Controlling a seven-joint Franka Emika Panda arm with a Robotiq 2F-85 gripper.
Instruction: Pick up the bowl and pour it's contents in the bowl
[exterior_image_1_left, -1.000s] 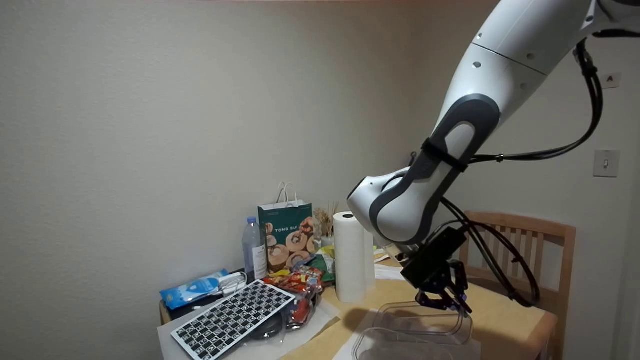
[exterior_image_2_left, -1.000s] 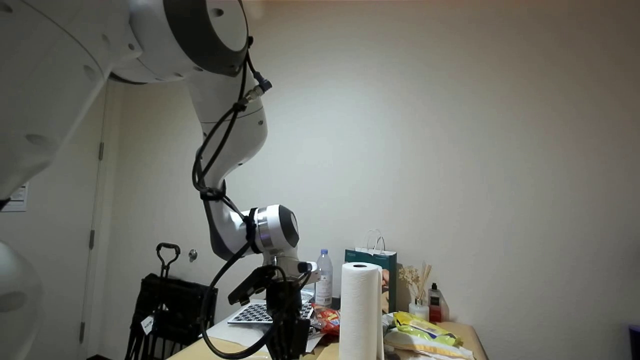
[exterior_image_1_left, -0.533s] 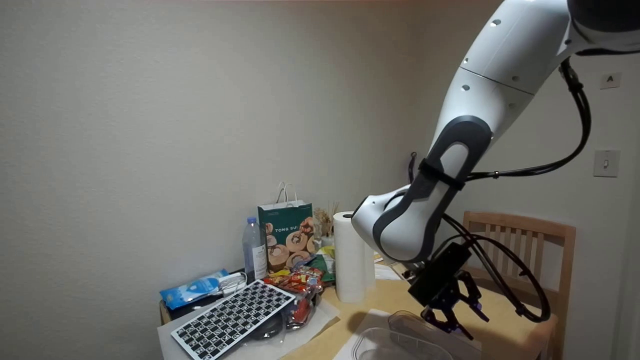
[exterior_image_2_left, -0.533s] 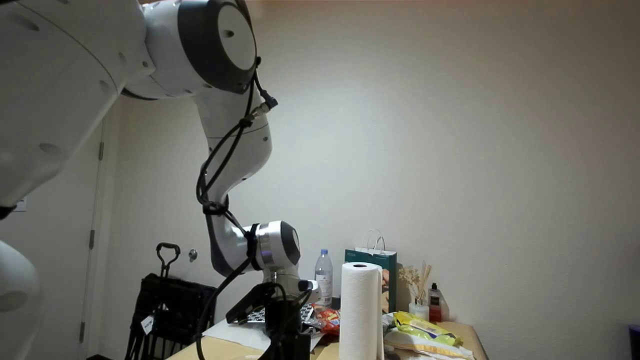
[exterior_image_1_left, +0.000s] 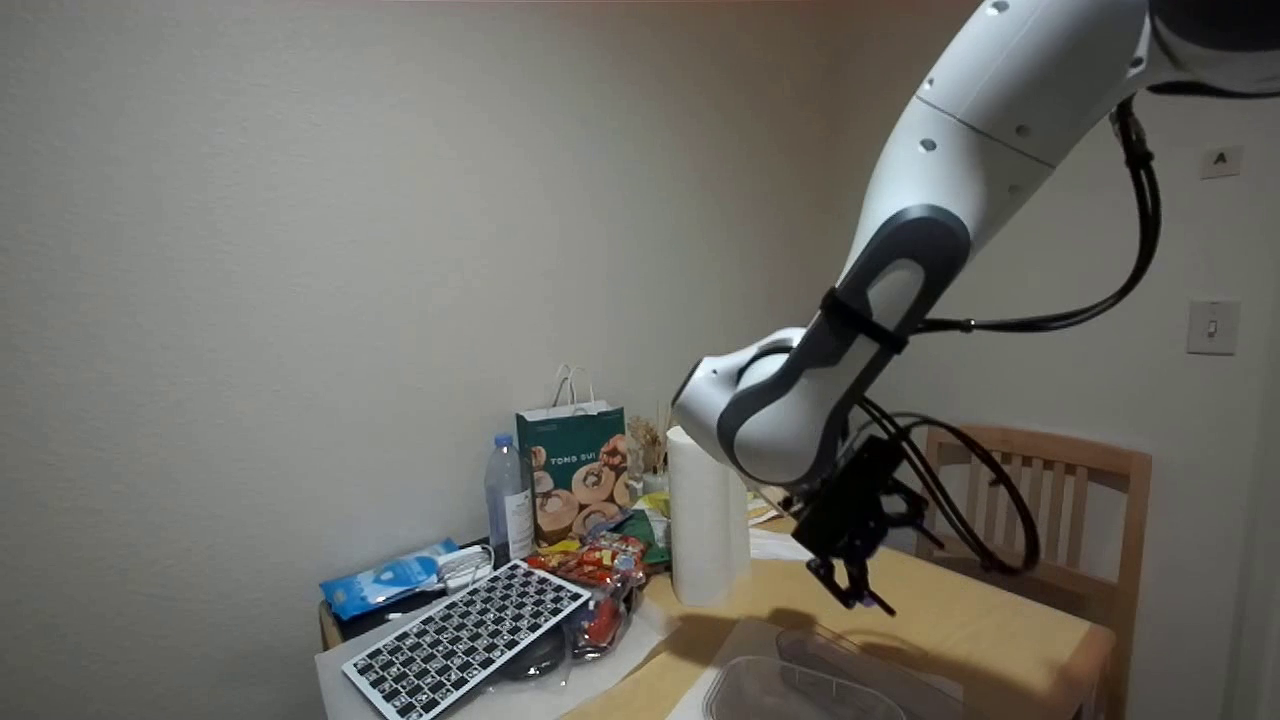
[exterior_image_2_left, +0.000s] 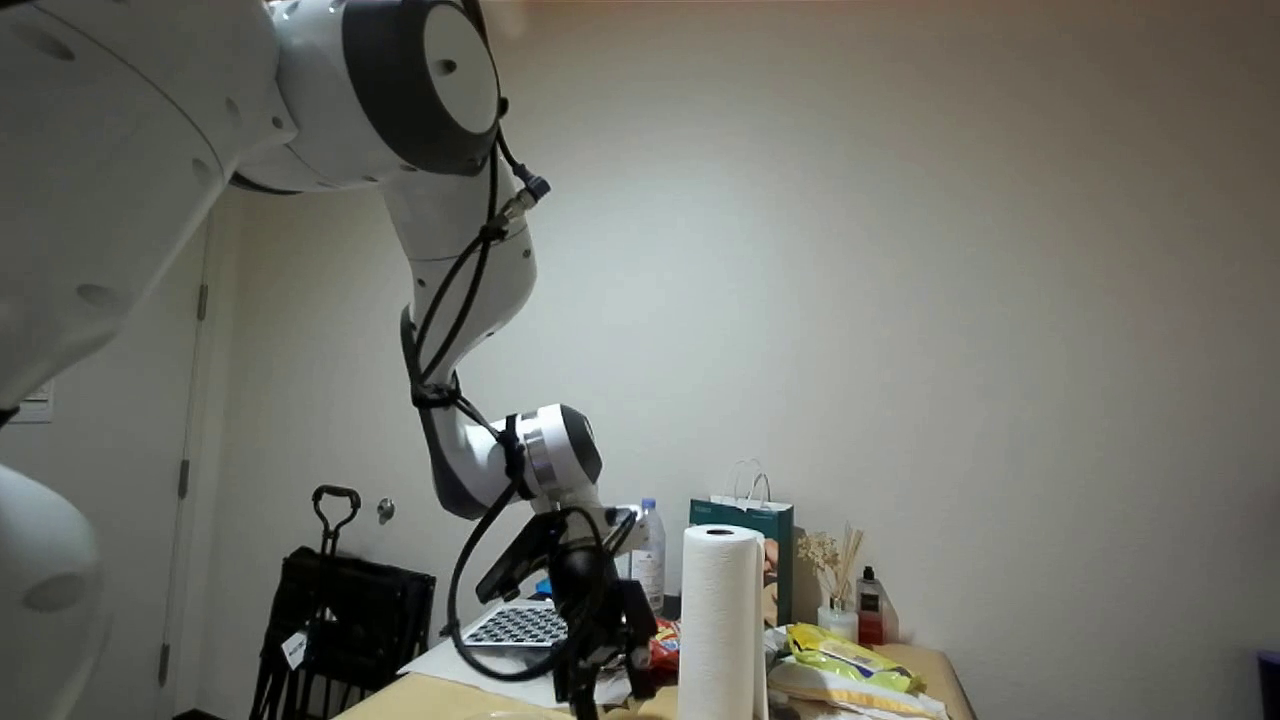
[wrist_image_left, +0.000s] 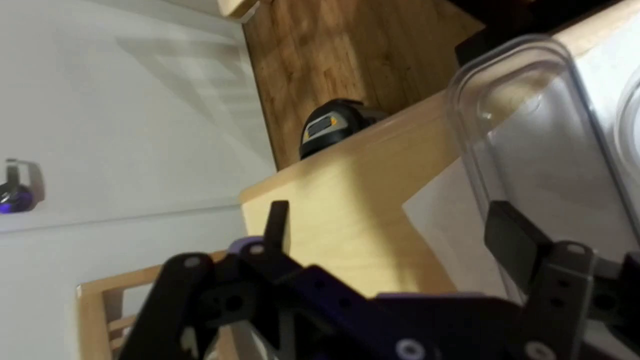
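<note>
Two black fingers (wrist_image_left: 276, 225) of the gripper (wrist_image_left: 393, 227) stand closest in the wrist view, spread well apart, with tabletop and paper showing between them. Just past the finger on the picture's right, and partly hidden by it, is a clear bowl (wrist_image_left: 555, 150), oblong with rounded corners, over a white sheet (wrist_image_left: 450, 215) and, at its far end, over the wood of the table (wrist_image_left: 340, 200). Beside it a round rim (wrist_image_left: 631, 130) runs off the edge of the picture; too little shows to say what it belongs to.

In an exterior view the gripper hangs tilted above the table, apart from a front container (exterior_image_1_left: 785, 690) cut off at the bottom edge and a rear container (exterior_image_1_left: 840, 655) just behind it. To their left a checkered board (exterior_image_1_left: 467, 640) lies at a slant, with red packets (exterior_image_1_left: 605, 565) beyond it and a paper towel roll (exterior_image_1_left: 700, 520) upright near them. Farther back, near the wall (exterior_image_1_left: 350, 250), stand a blue-capped bottle (exterior_image_1_left: 510, 505) and a green paper bag (exterior_image_1_left: 575, 470). Beyond the table's right side is a wooden chair (exterior_image_1_left: 1085, 452).
</note>
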